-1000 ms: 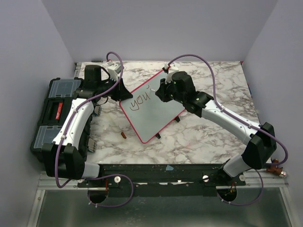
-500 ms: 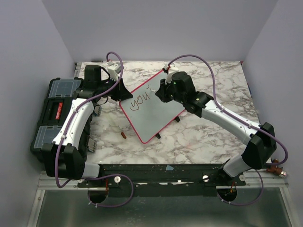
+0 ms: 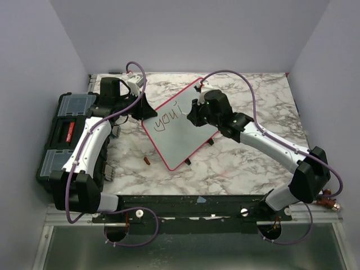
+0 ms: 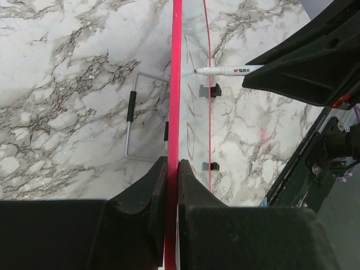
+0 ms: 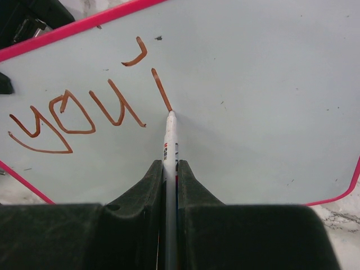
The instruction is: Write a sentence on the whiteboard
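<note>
Flat, glossy, red-framed whiteboard [image 3: 185,138] sits angled mid-way across the marble tabletop [image 3: 242,163]. Left gripper [image 4: 173,164] is pinched tight on its frame edge, likely bracing it against pen pressure. Right gripper [image 5: 170,166] is clamped on a slim white marker pen [image 5: 169,135], tip touching the board just after the brown "YOU'".

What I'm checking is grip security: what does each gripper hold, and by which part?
The left gripper clamps the whiteboard by its pink-red frame edge. The right gripper holds a white marker by its barrel, tip on the board.
</note>
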### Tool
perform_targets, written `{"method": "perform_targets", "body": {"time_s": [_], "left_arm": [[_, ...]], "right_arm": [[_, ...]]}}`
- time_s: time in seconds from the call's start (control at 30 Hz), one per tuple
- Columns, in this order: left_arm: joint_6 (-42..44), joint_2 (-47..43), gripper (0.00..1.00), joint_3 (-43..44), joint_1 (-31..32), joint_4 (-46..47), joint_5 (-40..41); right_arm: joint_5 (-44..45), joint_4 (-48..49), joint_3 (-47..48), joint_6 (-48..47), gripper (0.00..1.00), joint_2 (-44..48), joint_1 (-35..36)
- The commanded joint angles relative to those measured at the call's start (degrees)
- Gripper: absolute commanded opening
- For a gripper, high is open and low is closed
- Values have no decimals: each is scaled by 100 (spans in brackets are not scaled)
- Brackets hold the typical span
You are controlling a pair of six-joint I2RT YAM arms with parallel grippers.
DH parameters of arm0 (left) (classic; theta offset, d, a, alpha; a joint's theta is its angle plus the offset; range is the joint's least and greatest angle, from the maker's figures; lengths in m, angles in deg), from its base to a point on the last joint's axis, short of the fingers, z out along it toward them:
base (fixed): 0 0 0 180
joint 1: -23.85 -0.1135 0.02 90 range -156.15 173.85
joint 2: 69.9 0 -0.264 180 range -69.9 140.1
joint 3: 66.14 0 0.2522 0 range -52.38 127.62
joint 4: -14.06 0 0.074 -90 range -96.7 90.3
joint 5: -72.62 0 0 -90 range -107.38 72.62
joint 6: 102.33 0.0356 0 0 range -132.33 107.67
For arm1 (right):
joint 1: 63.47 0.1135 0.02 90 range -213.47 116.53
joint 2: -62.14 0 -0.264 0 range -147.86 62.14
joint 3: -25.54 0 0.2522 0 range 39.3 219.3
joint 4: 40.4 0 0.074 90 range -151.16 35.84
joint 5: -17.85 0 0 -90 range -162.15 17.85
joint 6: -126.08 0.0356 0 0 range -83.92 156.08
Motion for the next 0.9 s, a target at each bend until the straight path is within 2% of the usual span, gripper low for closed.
{"method": "perform_targets", "body": {"time_s": [0.0, 0.87], "left_arm": [[281, -197, 0, 87, -33, 383, 155], [281, -180, 0, 115, -33, 374, 126]], "right_arm": [[-75, -159, -204, 92, 1, 23, 3], [18, -188, 387, 132, 1, -170, 7]]}}
